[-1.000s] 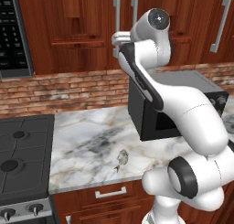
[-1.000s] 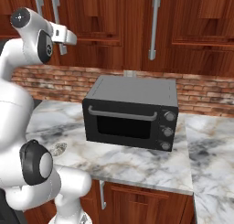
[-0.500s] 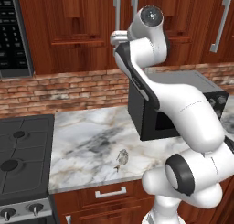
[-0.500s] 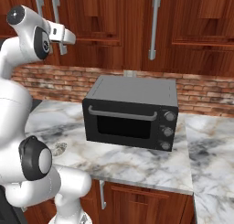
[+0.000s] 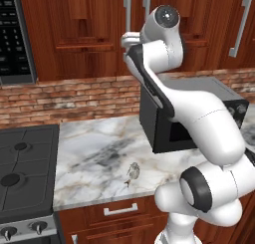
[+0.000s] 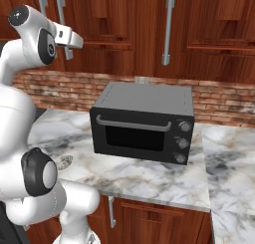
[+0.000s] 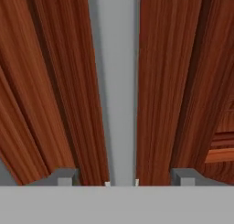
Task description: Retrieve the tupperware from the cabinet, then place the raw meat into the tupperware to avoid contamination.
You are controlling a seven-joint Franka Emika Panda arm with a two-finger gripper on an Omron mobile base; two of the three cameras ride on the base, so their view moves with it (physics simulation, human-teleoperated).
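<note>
The raw meat lay on the tabletop, left of the toaster oven; above it the gripper had begun narrowing, fingers still apart astride the cabinet handle; tupperware presumably inside.

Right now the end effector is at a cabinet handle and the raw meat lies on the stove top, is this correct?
Not quite. The end effector is at the cabinet handle, but the raw meat lies on the marble counter, beside the stove, as the left base view shows.
</note>
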